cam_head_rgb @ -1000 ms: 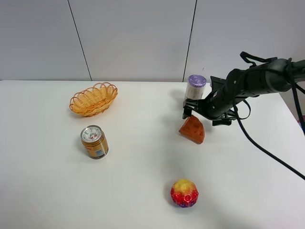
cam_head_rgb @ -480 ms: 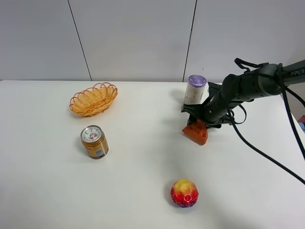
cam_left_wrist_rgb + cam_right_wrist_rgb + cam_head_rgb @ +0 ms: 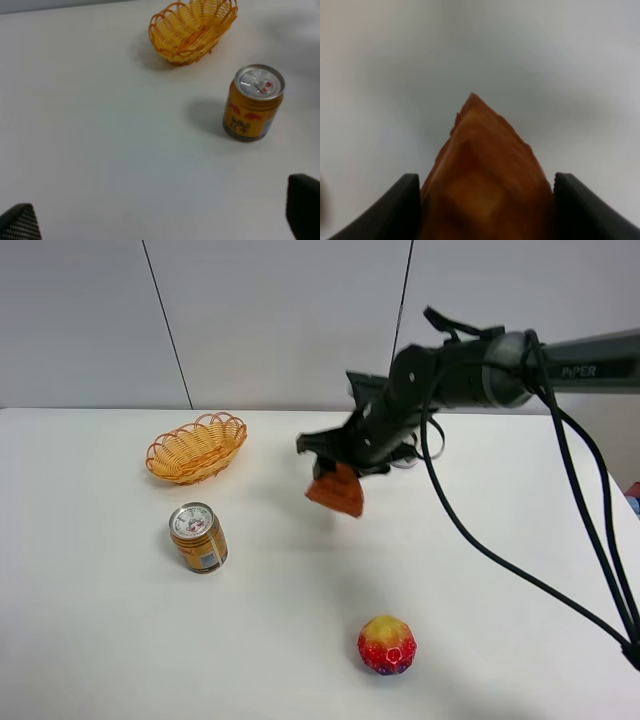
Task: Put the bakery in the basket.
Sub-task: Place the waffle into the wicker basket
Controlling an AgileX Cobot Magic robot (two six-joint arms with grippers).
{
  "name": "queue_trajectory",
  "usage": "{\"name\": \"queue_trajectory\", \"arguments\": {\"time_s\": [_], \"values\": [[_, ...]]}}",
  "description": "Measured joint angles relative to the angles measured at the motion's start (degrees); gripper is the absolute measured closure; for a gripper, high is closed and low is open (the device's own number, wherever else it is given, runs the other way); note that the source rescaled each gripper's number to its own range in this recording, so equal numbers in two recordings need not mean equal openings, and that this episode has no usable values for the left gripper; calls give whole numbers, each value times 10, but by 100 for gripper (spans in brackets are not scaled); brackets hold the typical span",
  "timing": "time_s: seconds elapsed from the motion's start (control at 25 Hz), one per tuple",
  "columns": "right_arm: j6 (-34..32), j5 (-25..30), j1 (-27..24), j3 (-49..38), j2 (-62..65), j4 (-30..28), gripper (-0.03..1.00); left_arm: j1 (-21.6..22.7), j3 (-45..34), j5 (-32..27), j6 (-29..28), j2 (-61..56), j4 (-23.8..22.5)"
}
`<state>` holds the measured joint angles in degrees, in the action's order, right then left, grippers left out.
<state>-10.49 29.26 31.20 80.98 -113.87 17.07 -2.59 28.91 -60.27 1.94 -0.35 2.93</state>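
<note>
1. The right end effector [image 3: 337, 472] is clenched on the bakery [image 3: 338, 496], which hangs clear above the white counter [image 3: 90, 640].
2. In the right wrist view the wedge fills the gap between the two dark fingers [image 3: 395, 210], its narrow end pointing away from them (the grid pattern is too blurred to make out).
3. The bakery is to the right of the basket [image 3: 196, 448] and well apart from it.
4. The left end effector [image 3: 160, 220] is spread wide with nothing between its tips, above bare counter.
5. An upright yellow can [image 3: 198, 537] stands near the basket, on its front side.
6. A red-and-yellow ball [image 3: 387, 644] lies towards the front edge, well apart from everything else.
</note>
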Motion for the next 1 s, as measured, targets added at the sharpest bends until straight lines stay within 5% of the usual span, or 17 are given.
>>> {"name": "queue_trajectory", "arguments": {"time_s": [0.52,0.76,1.0], "values": [[55,50,68,509,-232,9,97,0,0,0,0,0,0],[60,46,94,607,-338,9,97,0,0,0,0,0,0],[93,-26,100,615,-367,7,97,0,0,0,0,0,0]]}}
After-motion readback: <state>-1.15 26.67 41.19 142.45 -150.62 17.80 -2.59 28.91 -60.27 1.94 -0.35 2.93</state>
